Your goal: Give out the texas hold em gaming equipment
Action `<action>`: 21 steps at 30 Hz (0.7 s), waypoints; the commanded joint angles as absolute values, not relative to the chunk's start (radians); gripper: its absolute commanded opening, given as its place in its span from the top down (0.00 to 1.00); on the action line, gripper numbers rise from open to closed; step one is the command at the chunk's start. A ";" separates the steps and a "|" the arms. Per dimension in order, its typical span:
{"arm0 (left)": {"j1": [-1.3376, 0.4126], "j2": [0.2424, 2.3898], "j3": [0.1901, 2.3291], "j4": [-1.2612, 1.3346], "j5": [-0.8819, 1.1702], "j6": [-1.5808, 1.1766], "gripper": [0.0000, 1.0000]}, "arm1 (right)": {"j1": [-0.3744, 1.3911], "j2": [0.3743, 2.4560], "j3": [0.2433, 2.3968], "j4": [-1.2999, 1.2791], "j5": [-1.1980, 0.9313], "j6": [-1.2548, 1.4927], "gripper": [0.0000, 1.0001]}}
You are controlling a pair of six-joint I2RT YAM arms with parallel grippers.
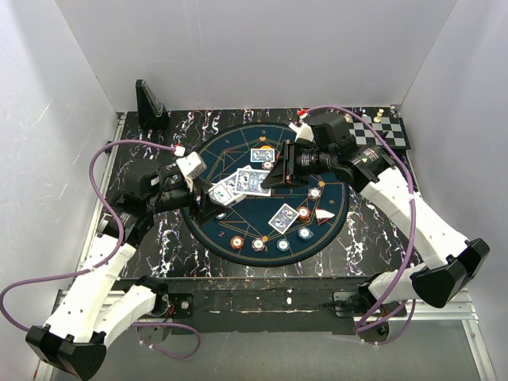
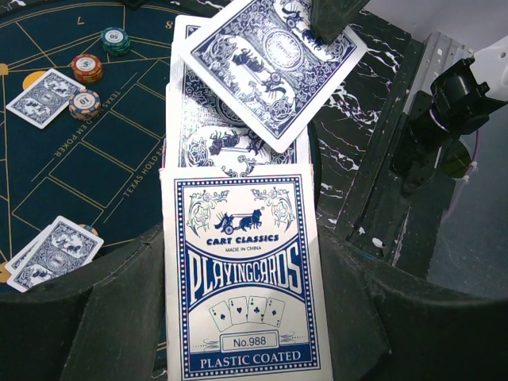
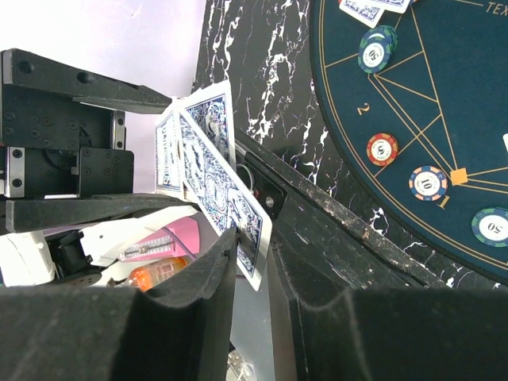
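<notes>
My left gripper (image 1: 208,198) is shut on a blue-and-white playing-card box (image 2: 242,270), open at its far end with cards sticking out. My right gripper (image 1: 271,175) is shut on the corner of one blue-backed card (image 3: 226,194), which lies tilted over the mouth of the box (image 2: 270,67) above the mat's left-centre. Dealt cards lie on the round dark-blue mat (image 1: 333,230) at the top (image 1: 262,155) and lower centre (image 1: 283,217). Several poker chips sit along the mat's near rim (image 1: 258,244) and right side (image 1: 303,213).
A chessboard (image 1: 381,131) with pieces stands at the back right. A black stand (image 1: 149,103) is at the back left. In the left wrist view, chips (image 2: 86,67) and cards (image 2: 45,97) lie on the mat. Purple cables loop beside both arms.
</notes>
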State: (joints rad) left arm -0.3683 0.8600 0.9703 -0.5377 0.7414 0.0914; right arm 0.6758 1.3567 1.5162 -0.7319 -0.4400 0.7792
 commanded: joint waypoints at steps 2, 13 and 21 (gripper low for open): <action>-0.364 0.841 0.973 -0.505 0.759 0.084 1.00 | 0.672 1.341 1.546 -0.742 -0.434 0.756 0.72; -0.364 0.839 0.973 -0.505 0.759 0.083 1.00 | 0.632 1.295 1.494 -0.689 -0.500 0.799 0.74; -0.364 0.838 0.969 -0.506 0.758 0.084 1.00 | 0.565 1.243 1.398 -0.534 -0.650 0.916 0.83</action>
